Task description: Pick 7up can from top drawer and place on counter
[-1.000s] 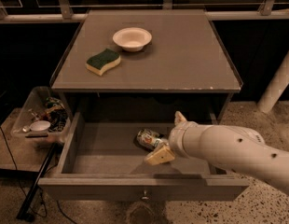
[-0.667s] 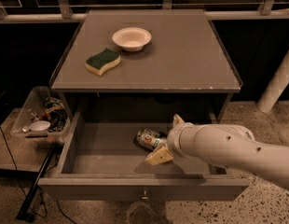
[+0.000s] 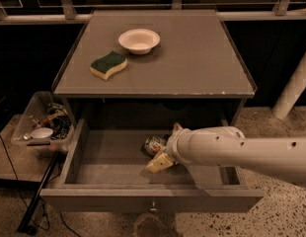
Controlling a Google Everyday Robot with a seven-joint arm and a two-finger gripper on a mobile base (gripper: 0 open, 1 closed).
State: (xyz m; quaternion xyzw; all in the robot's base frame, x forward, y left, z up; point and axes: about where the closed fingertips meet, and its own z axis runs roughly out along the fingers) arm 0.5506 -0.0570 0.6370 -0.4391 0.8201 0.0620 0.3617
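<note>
7up can [image 3: 154,144] lies on its side mid-floor in the open top drawer [image 3: 108,157]. I have the gripper [image 3: 167,145] at it, fingers [image 3: 160,163] spread wide either side; contact unclear. Sponge [image 3: 108,65] and bowl [image 3: 139,40] sit on the counter surface [image 3: 192,58].

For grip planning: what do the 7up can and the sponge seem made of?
7up can: probably thin metal, shiny glints. Sponge: matte foam, green scouring layer over yellow. The gripper is beside the can in the top drawer.
</note>
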